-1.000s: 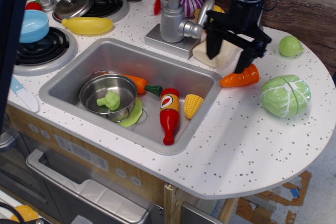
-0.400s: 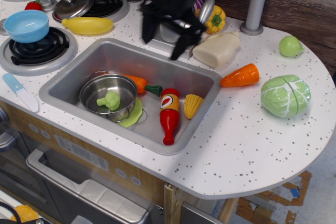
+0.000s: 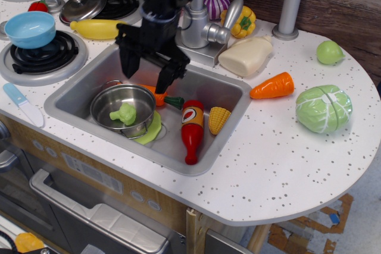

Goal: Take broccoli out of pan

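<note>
The small light-green broccoli (image 3: 124,113) lies inside the shiny steel pan (image 3: 114,97), which sits in the left part of the sink (image 3: 77,84). My black gripper (image 3: 144,80) hangs open above the back of the sink, just up and right of the pan, its two fingers spread wide and holding nothing. It is clear of the broccoli.
In the sink: a flat lime-green disc (image 3: 152,131), a small carrot (image 3: 161,95), a red ketchup bottle (image 3: 191,129), a corn cob (image 3: 218,119). The faucet (image 3: 199,19) stands behind the gripper. On the counter: a white bottle (image 3: 245,56), a carrot (image 3: 272,86), a cabbage (image 3: 324,108), a banana (image 3: 99,28), a blue bowl (image 3: 30,28).
My arm has swung from the right side of the counter leftward past the faucet and come down over the sink, close to the pan. The gripper stays open. Nothing else moved.
</note>
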`<action>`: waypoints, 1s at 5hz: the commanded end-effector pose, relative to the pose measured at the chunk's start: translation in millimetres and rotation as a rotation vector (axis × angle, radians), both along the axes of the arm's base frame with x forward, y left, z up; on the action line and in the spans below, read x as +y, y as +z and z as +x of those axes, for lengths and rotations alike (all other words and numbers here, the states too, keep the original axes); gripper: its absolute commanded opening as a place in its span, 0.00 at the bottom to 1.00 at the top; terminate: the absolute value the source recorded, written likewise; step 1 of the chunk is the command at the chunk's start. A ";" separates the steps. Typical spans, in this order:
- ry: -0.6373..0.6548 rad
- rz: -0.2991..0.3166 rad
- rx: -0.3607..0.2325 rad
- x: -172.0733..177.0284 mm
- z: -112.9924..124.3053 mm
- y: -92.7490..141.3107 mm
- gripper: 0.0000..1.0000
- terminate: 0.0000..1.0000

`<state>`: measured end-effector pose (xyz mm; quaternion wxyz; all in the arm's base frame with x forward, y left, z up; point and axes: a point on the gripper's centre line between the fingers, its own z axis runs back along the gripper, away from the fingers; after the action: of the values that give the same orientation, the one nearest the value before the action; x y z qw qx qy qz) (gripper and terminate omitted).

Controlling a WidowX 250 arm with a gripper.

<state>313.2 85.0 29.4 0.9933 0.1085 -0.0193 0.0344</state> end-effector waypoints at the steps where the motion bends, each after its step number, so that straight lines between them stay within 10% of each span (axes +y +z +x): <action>1: -0.006 -0.015 -0.086 22.8 -1.9 -4.4 1.00 0.00; 5: -0.036 -0.069 -0.168 51.3 -1.1 -60.9 1.00 0.00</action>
<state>307.2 130.8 -49.9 0.9948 0.0516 -0.0823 0.0314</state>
